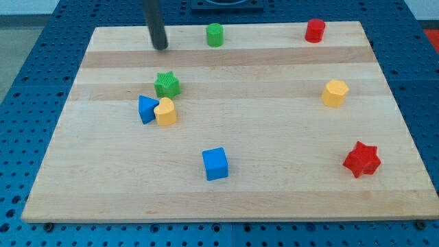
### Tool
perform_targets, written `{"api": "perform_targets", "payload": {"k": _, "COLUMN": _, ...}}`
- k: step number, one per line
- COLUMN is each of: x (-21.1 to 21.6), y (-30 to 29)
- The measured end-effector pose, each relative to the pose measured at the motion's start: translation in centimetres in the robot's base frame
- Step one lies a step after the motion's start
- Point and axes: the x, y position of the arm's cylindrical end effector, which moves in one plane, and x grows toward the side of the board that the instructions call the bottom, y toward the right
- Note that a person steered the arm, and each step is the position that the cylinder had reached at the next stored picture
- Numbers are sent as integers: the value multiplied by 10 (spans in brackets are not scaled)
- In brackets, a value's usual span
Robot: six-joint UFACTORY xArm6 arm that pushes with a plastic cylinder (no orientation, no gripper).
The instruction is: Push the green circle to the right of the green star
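Observation:
The green circle [215, 34] stands near the view's top edge of the wooden board, a little left of centre. The green star [167, 84] lies lower and further to the view's left. My tip [160, 47] is on the board to the left of the green circle, apart from it, and above the green star. It touches no block.
A blue triangle [146, 108] and a yellow heart-like block [165, 111] sit together just below the green star. A blue cube [215, 163] lies lower centre. A red cylinder [315, 30], a yellow hexagon [335, 93] and a red star [361, 159] are on the right side.

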Motion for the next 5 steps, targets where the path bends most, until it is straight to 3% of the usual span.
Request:
{"api": "perform_targets", "payload": {"k": 1, "x": -38, "y": 43}}
{"api": "perform_targets", "payload": {"k": 3, "x": -36, "y": 116}}
{"api": "perform_targets", "payload": {"k": 5, "x": -7, "y": 103}}
